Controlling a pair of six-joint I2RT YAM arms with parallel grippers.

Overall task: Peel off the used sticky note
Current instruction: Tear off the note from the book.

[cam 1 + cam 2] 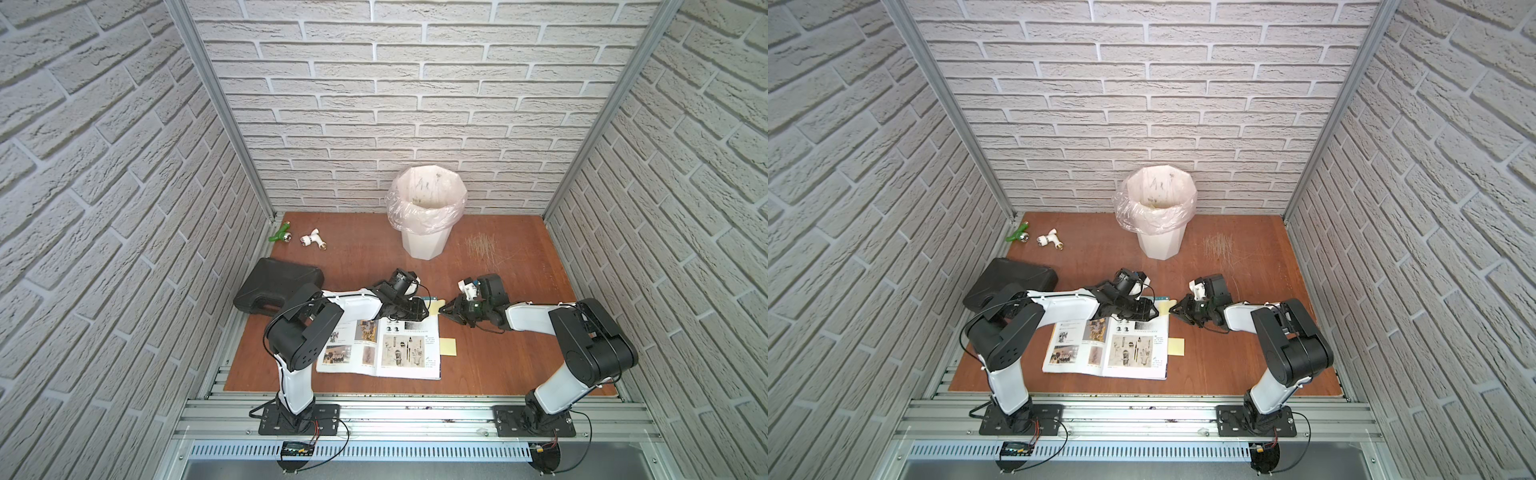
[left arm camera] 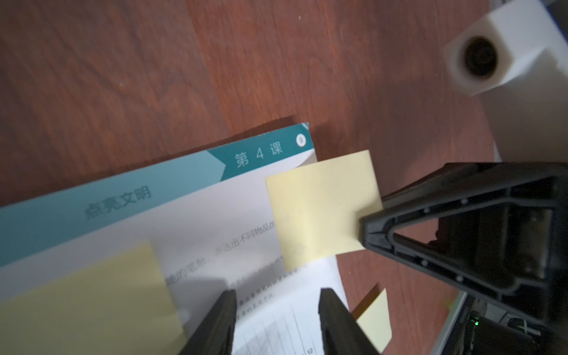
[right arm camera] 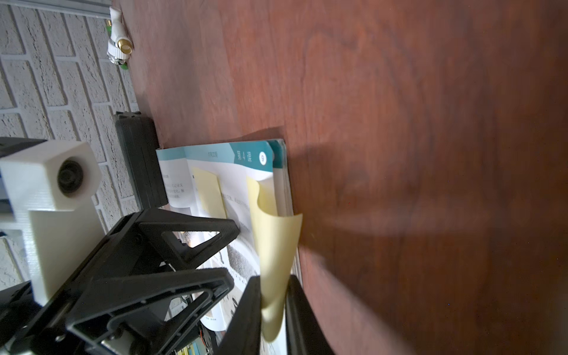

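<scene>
The used sticky note is a pale yellow slip at the far right corner of the open book. It curls up off the page. My right gripper is closing on the note's free edge, just off the book's edge. One of its fingers shows black against the note. My left gripper hovers low over the same page beside the note, jaws apart with nothing between them. Whether it touches the page I cannot tell.
A second yellow note lies on the page, and a third sticks out at the book's right edge. A lined white bin stands at the back. A black case and two pipe fittings lie on the left.
</scene>
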